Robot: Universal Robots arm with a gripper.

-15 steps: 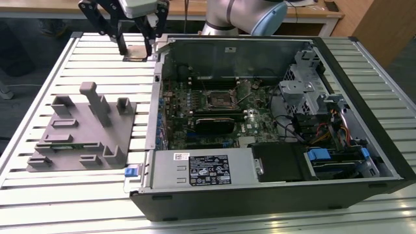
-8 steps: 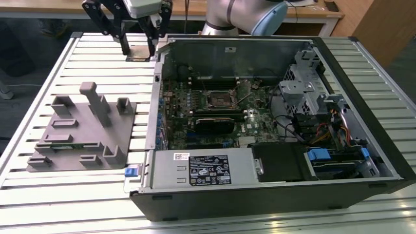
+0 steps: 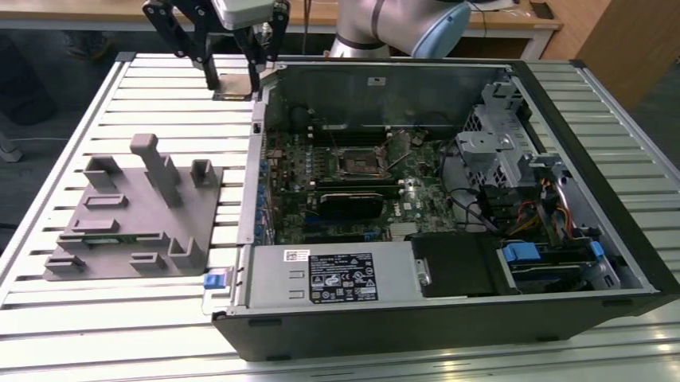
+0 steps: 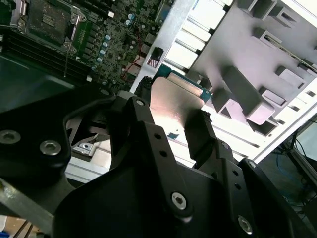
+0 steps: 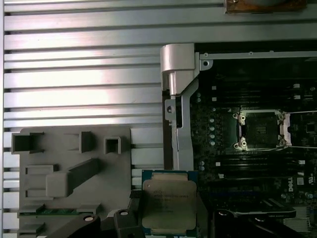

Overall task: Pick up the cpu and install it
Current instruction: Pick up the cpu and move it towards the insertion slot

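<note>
Slatted metal worktop (image 3: 107, 334) fills the scene, and nearest in the exterior view stand the open computer case (image 3: 425, 338) and, on that view's left, the grey fixture (image 3: 127, 215) just beside it. Farther in, the socket (image 3: 361, 163) lies uncovered on the board, with a black block (image 3: 351, 203) just nearer than it. Farthest, the hand (image 3: 234, 86) hangs outside the case's far corner, over the slats. It is clenched on the cpu (image 5: 168, 203), fingers (image 4: 198, 136) pressing two opposite edges, pale lid up; that hold likely keeps the underside untouched and level. The case wall stands between the cpu and socket; above the board the room looks open, tighter toward the drive cage (image 3: 510, 135) on the exterior view's right.
</note>
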